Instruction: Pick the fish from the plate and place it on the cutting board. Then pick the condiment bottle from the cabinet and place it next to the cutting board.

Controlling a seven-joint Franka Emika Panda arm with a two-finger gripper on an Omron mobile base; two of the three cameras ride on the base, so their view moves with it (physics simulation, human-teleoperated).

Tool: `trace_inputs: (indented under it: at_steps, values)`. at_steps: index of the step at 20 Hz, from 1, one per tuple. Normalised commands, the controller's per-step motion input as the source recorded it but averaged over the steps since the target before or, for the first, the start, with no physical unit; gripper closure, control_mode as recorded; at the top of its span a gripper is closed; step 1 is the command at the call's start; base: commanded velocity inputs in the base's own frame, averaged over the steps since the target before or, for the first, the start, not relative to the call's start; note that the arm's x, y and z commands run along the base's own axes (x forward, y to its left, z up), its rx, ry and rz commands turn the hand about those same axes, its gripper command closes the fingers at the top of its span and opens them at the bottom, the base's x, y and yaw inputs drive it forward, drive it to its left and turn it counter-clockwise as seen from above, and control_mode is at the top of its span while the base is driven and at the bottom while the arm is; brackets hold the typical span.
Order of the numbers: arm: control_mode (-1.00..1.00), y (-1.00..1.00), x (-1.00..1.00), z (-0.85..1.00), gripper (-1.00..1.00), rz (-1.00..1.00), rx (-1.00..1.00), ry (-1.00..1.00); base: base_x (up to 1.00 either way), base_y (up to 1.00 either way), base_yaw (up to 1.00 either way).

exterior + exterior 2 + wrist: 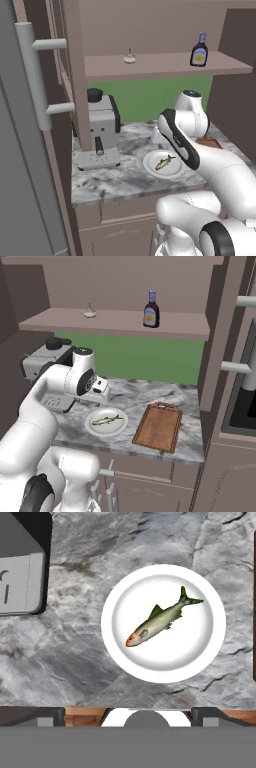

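The small greenish-silver fish (160, 619) lies across the middle of the round white plate (115, 647) on the marble counter, seen also as fish (106, 420) on plate (95, 429). My gripper (128, 714) hangs above the plate, open, its dark fingertips (30, 714) wide apart with nothing between them. The reddish-brown cutting board (159, 427) lies just right of the plate. On the open shelf of the mauve cabinet (120, 322) the dark condiment bottle (151, 310) with a blue cap stands upright.
A grey coffee machine (100, 132) stands on the counter left of the plate. A tiny pale garlic-shaped thing (129, 58) sits on the shelf left of the bottle. A grey door with a bar handle (35, 75) stands at the far left.
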Motion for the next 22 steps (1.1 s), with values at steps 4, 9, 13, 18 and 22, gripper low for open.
trace_inputs:
  at_steps: [4,9,13,18,22]
  values:
    - [-1.00,-0.01,0.01,-0.27,-1.00,-0.03,0.00,0.00,0.00,0.00,0.00]
    - [-1.00,0.00,0.01,-0.28,-1.00,-0.06,0.00,0.00,0.00,0.00,0.00]
    - [-1.00,0.00,0.06,-0.25,-1.00,-0.07,0.00,0.00,0.00,0.00,0.00]
    - [-1.00,0.00,0.14,-0.20,-1.00,-0.07,0.00,0.00,0.00,0.00,0.00]
    - [-1.00,-0.01,0.19,-0.17,-1.00,-0.07,0.00,0.00,0.00,0.00,0.00]
